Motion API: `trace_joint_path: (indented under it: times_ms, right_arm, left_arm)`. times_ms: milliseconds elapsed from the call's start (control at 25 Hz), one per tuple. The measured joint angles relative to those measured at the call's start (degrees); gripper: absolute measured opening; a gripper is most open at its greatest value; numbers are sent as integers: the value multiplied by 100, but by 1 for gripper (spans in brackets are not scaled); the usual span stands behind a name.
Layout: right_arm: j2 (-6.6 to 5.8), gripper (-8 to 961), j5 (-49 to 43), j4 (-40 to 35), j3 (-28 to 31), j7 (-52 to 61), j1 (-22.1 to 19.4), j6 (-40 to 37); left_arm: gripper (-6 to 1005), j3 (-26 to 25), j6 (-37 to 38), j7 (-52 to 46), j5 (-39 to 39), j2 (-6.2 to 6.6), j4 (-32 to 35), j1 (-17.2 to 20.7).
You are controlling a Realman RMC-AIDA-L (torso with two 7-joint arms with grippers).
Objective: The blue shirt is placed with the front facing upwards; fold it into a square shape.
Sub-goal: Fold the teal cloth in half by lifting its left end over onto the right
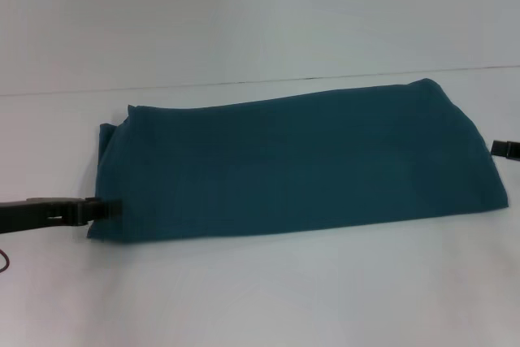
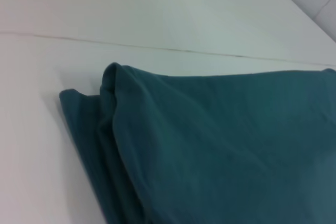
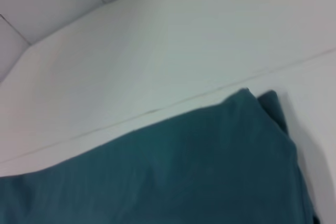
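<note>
The blue shirt (image 1: 292, 164) lies on the white table as a long folded band running left to right, plain teal side up, no lettering showing. My left gripper (image 1: 110, 209) reaches in low from the left and meets the shirt's near left corner. My right gripper (image 1: 502, 149) shows only as a dark tip at the shirt's right end. The left wrist view shows the stacked folded layers at the shirt's left end (image 2: 220, 145). The right wrist view shows the shirt's right end (image 3: 173, 177) with its far corner.
The white table (image 1: 260, 298) spreads around the shirt, with a thin seam line (image 1: 244, 83) running across just behind it. A pale wall or panel rises beyond the seam.
</note>
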Motion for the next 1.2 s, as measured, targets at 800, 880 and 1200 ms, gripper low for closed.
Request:
trace_joint_path:
  times_ms: [800, 880, 1200]
  right_arm:
    - [38, 729, 159, -207, 16, -70, 136, -133]
    - [18, 728, 160, -207, 16, -45, 158, -131]
    - [-17, 729, 160, -207, -37, -40, 284, -146]
  left_arm:
    - [688, -148, 704, -1215, 618, 45, 737, 169]
    - [688, -148, 801, -1349, 740, 50, 739, 163]
    - [688, -119, 1157, -1871, 1032, 102, 682, 85]
